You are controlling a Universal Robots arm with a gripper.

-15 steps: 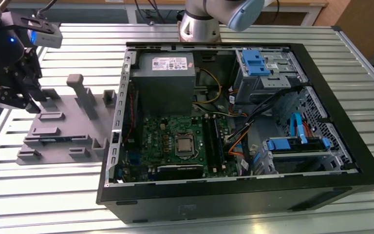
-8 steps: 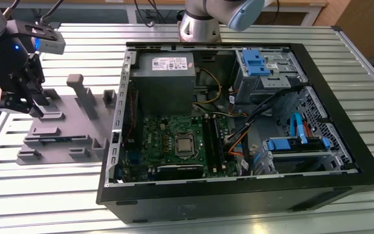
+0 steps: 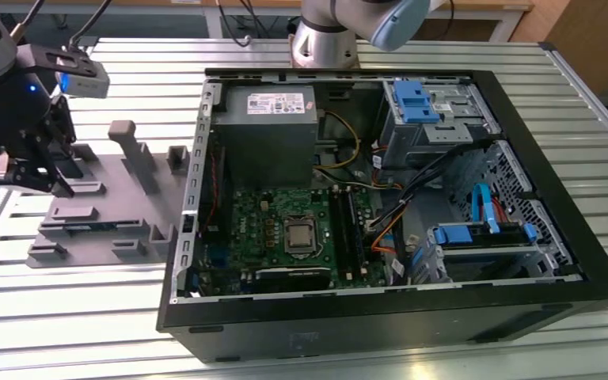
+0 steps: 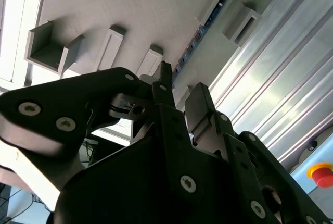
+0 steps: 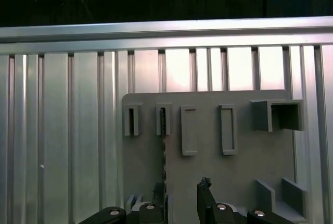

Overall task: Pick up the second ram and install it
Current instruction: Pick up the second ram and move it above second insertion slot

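Observation:
The second ram [image 4: 200, 32] stands on edge in a slot of the grey tray [image 3: 93, 170], a thin blue-green stick with dark chips. It appears as a thin line [image 5: 164, 146] in the first wrist view. In the exterior view it is a dark strip [image 3: 91, 227] near the tray's front. My gripper [image 3: 32, 180] hangs just above the tray at the exterior view's left. It is open, with nothing between its fingers. In both wrist views the gripper [image 5: 182, 190] [image 4: 182, 91] is over the stick's near end, which lies close to one fingertip [image 5: 158, 194].
An open black computer case [image 3: 389, 309] lies to the exterior view's right of the tray, with the green motherboard [image 3: 272, 229] and its memory slots [image 3: 343, 229] inside. Upright posts [image 3: 130, 146] rise from the tray. Everything rests on a ribbed aluminium table [image 3: 72, 317].

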